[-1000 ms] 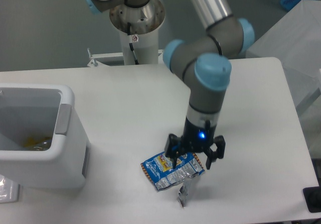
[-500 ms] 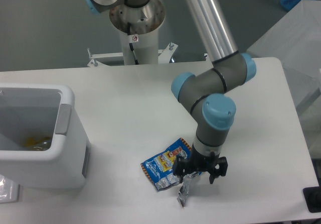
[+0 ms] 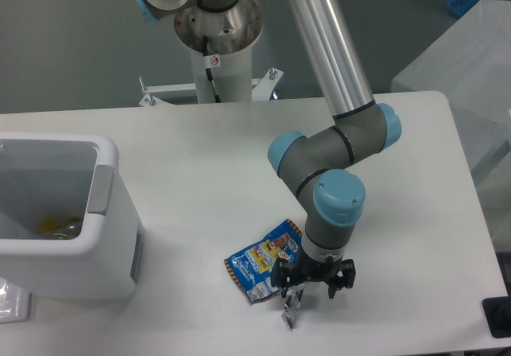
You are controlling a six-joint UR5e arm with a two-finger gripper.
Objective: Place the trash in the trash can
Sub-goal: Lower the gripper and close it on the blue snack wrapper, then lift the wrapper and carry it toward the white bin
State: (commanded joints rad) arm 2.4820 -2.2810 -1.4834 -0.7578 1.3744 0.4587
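One crumpled blue-and-silver foil snack bag [image 3: 262, 262] — silver scrap [image 3: 291, 306] beside it, under the spread, released pincer [image 3: 312, 279].

The arm slants down from the upper left, bends at a grey elbow with blue caps, and points its wrist straight down. The gripper [image 3: 312, 280] hangs low over the desk [image 3: 200, 156], its black fingers [image 3: 279, 277] spread apart.

Gripper [image 3: 312, 280] (apparently open) straddles foil scrap [image 3: 291, 306] beside snack bag [image 3: 263, 262].
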